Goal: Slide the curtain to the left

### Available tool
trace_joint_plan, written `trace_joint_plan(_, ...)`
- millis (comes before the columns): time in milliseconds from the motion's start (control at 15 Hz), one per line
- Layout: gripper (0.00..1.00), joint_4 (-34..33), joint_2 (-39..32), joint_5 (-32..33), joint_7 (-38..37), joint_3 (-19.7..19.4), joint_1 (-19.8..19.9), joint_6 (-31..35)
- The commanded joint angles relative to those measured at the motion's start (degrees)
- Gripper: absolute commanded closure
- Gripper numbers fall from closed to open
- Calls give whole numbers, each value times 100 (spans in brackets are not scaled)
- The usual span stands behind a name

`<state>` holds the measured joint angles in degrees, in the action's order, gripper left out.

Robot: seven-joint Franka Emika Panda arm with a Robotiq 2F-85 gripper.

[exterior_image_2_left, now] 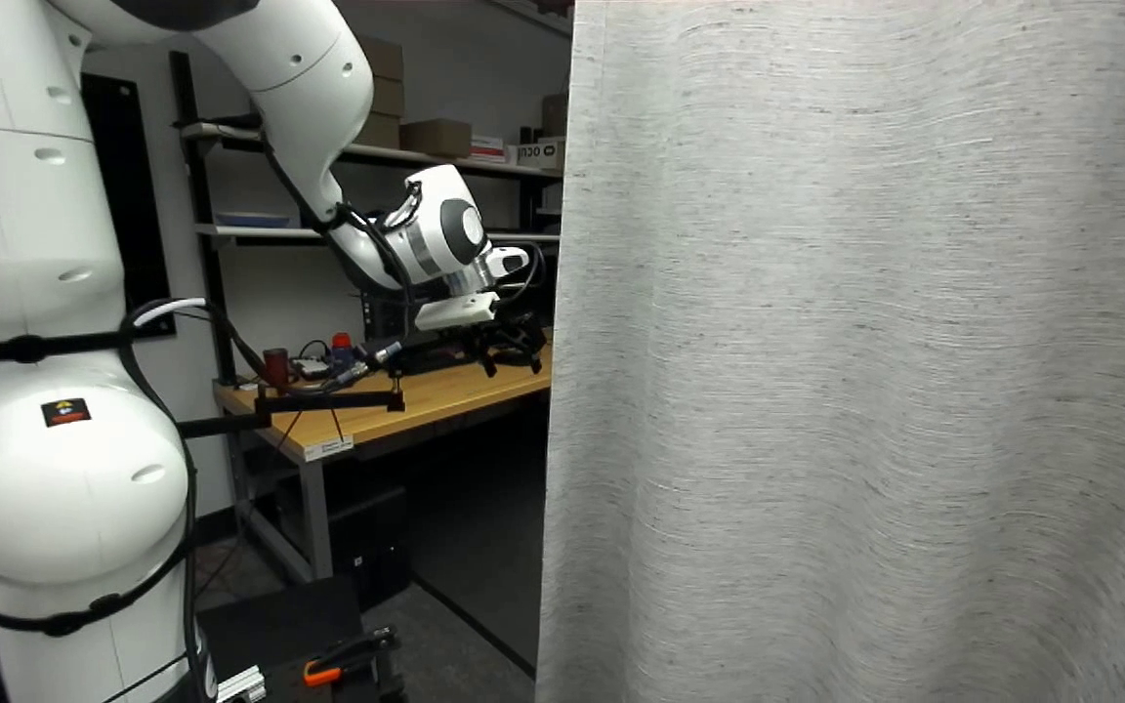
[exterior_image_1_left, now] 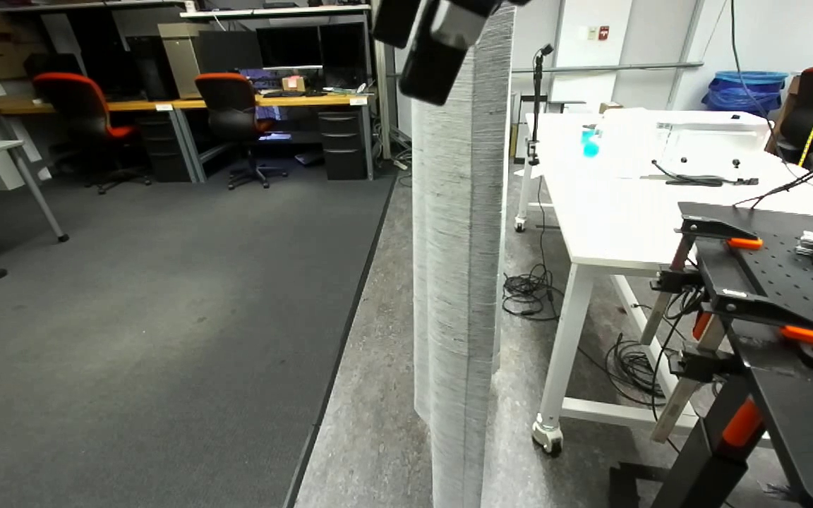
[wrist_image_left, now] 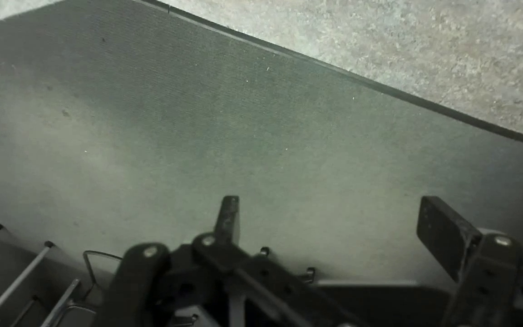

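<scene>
The curtain hangs down the middle of an exterior view, between the grey carpet and the white table. The gripper is up near it — jaws spread wide, carpet showing between them in the wrist view. Whether the two touch, I cannot tell.

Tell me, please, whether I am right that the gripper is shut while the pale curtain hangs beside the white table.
Not quite: the gripper is open, its fingers well apart in the wrist view. The pale curtain does hang beside the white table, as an exterior view shows.
</scene>
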<state>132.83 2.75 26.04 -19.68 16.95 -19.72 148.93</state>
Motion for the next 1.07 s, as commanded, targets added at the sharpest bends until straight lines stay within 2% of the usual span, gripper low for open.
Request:
trace_joint_plan(0, 0, 684, 716, -129, -352, -35, 294, 461)
trace_joint_plan(267, 0, 1131, 1228, -192, -598, -29, 649, 747)
trace_joint_plan(467, 0, 1344, 1499, -572, -452, -103, 827, 824)
trace_joint_plan(733, 0, 1446, 1732, -1061, -336, -207, 1028, 835)
trace_joint_plan(1000, 0, 1501, 1868, -1229, -331, -178, 1198, 819)
